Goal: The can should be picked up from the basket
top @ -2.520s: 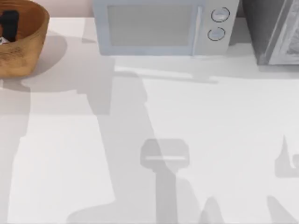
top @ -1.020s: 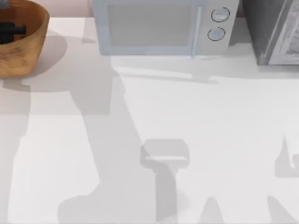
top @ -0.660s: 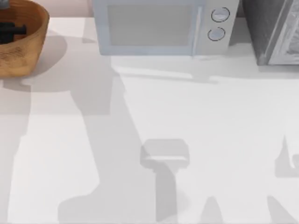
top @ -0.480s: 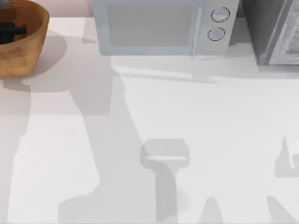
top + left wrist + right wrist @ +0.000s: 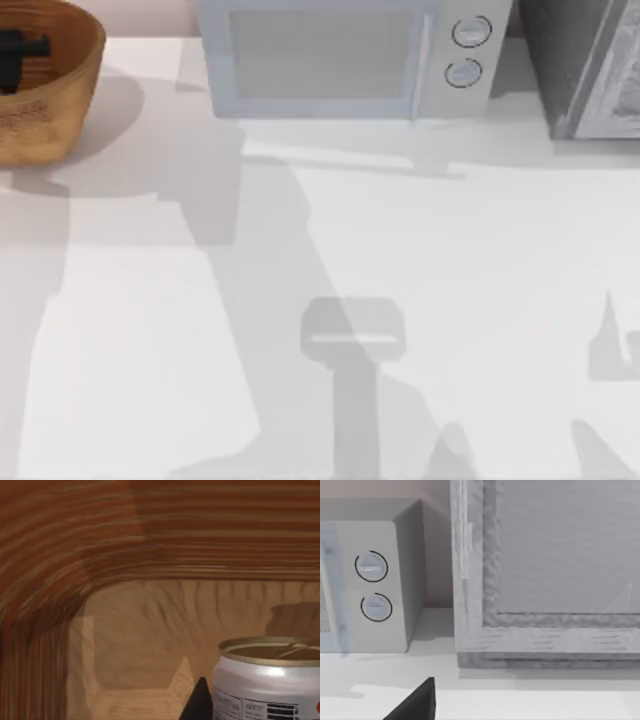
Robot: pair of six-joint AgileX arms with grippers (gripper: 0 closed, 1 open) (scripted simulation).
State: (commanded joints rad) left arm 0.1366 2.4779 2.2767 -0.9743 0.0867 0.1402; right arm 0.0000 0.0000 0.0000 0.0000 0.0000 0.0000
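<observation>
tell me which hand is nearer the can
Left. The left hand is inside the basket, right beside the can. The right hand faces the grey cabinet-like unit.

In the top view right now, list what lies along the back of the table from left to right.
basket with the left gripper inside it → microwave → microwave's two dials → grey cabinet-like unit at the right edge.

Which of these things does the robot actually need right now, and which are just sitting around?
Needed for the job:
- the can, standing inside the basket
- the basket, at the table's far left
- the left gripper, down in the basket

Just sitting around:
- the microwave
- the grey framed box beside it
</observation>
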